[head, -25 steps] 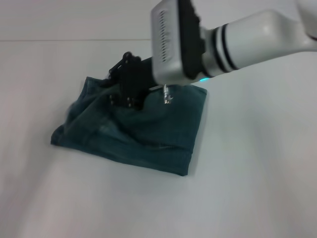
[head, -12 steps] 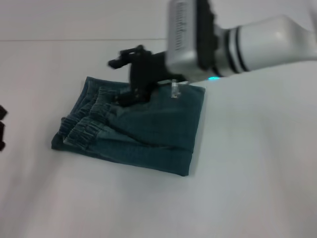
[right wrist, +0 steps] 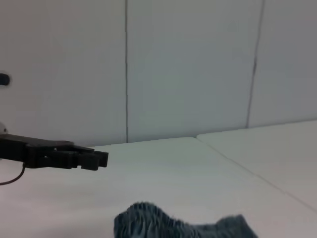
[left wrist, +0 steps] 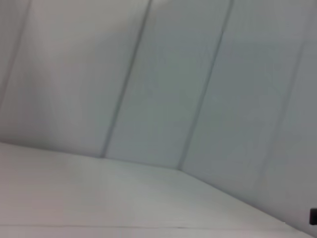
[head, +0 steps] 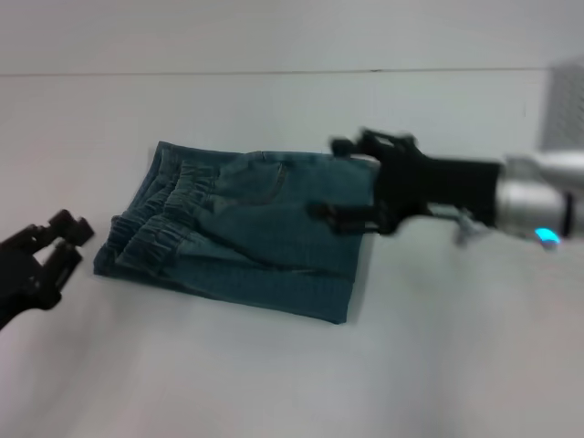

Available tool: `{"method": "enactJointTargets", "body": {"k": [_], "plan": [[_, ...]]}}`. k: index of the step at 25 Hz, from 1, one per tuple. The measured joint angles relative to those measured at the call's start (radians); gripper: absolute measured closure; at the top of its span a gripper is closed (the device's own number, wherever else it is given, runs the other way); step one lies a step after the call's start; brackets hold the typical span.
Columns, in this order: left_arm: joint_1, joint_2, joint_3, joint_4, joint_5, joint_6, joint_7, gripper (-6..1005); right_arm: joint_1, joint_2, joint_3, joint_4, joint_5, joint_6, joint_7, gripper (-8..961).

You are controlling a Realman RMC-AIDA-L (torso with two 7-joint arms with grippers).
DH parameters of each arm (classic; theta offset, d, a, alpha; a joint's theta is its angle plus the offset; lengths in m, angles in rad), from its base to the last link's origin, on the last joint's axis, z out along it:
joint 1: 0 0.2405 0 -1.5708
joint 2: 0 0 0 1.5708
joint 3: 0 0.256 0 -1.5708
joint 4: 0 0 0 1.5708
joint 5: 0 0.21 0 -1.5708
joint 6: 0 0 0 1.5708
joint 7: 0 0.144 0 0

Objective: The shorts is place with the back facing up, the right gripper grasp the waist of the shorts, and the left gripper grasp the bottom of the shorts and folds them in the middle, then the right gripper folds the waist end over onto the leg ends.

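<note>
The teal shorts (head: 246,237) lie folded on the white table, their gathered waistband (head: 160,224) resting on top at the left end. A ruffled edge of the shorts (right wrist: 163,223) also shows in the right wrist view. My right gripper (head: 333,179) hovers over the right end of the shorts, open, with nothing between its spread black fingers. My left gripper (head: 50,248) hangs nearly shut and empty just left of the shorts, apart from them. The left wrist view shows only table and wall.
The white table (head: 438,347) runs wide on all sides of the shorts, and a pale panelled wall (right wrist: 188,69) stands behind it. A black gripper part (right wrist: 59,154) reaches in from the side of the right wrist view.
My right gripper let go of the waist, opened, and drew back to the right, off the shorts' middle. The waistband now rests on the leg end. My left gripper came further into view.
</note>
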Motion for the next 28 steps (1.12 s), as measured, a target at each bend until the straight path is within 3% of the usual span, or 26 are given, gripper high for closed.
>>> {"method": "enactJointTargets", "body": {"k": [3, 8, 14, 18, 20, 25, 28], "plan": [[-0.005, 0.003, 0.029, 0.042, 0.059, 0.025, -0.041, 723, -0.087, 0.002, 0.010, 0.047, 0.078, -0.045, -0.102, 33], [-0.024, 0.023, 0.057, 0.081, 0.180, 0.093, -0.066, 568, -0.161, -0.001, 0.054, 0.183, 0.150, -0.146, -0.333, 29], [-0.077, 0.045, 0.059, 0.109, 0.357, 0.140, -0.114, 450, -0.187, -0.005, 0.091, 0.281, 0.138, -0.159, -0.393, 29], [-0.095, 0.055, 0.053, 0.124, 0.402, 0.131, -0.131, 372, -0.193, -0.003, 0.097, 0.306, 0.138, -0.168, -0.409, 30], [-0.096, 0.056, 0.051, 0.133, 0.403, 0.128, -0.131, 143, -0.189, -0.003, 0.098, 0.319, 0.139, -0.170, -0.411, 30], [-0.101, 0.058, 0.049, 0.146, 0.403, 0.110, -0.132, 59, -0.184, 0.000, 0.099, 0.331, 0.146, -0.172, -0.429, 30], [-0.106, 0.064, 0.055, 0.149, 0.410, 0.104, -0.154, 59, -0.183, 0.004, 0.096, 0.335, 0.148, -0.174, -0.436, 30]]}}
